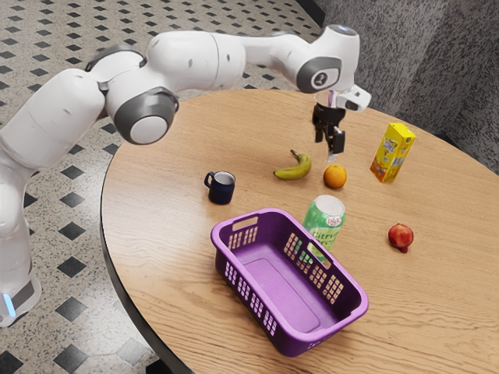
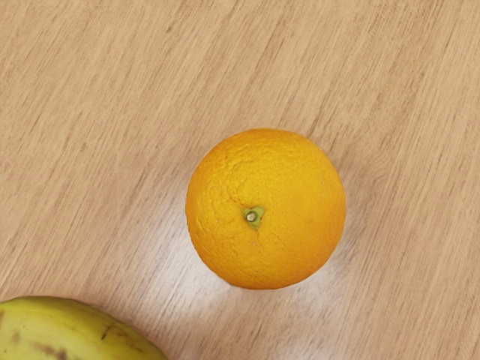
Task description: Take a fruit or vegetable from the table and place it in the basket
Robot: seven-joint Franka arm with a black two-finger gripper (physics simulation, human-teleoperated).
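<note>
We hold our gripper (image 1: pixel 327 146) just above the orange (image 1: pixel 335 177), jaws parted and grasping nothing. The orange rests on the table (image 1: pixel 156 234). By the exterior view's clock, taken from the orange, we see the banana (image 1: pixel 296 171) near at nine, the carton (image 1: pixel 392 152) at two, the can (image 1: pixel 326 212) at six and the basket (image 1: pixel 284 290) at seven.

Mug (image 1: pixel 221 190), grn can (image 1: pixel 322 222), ylw carton (image 1: pixel 391 153)

Orange (image 2: pixel 277 187) near curved banana (image 1: pixel 296 171); red fruit (image 1: pixel 401 235) apart; upright purple basket (image 1: pixel 300 340)
</note>
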